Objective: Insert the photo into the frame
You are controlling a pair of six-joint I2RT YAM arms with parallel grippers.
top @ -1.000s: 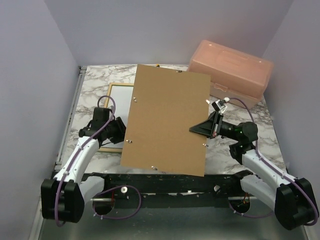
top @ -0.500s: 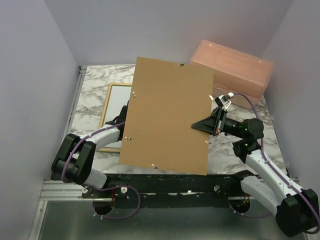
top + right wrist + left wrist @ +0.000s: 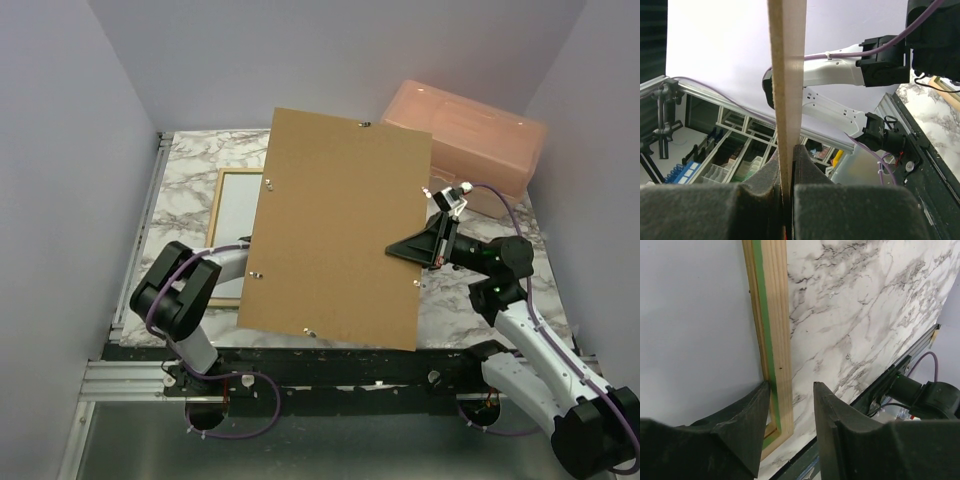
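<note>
The photo (image 3: 236,205) seems to lie white side up inside the frame (image 3: 213,232) on the table (image 3: 190,160), the left gripper (image 3: 790,390) is open over the frame's edge, and the right gripper (image 3: 405,248) pinches the brown board (image 3: 340,230) up high, which I think still has to go on.

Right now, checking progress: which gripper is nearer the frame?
Left. The left gripper has open jaws astride the frame; the right gripper clamps the brown board, off to its right.

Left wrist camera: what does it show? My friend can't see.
The open left gripper has its two black fingers either side of the frame, a wooden, green-edged rail. The photo, white side up, lies left of it, marble table right.
</note>
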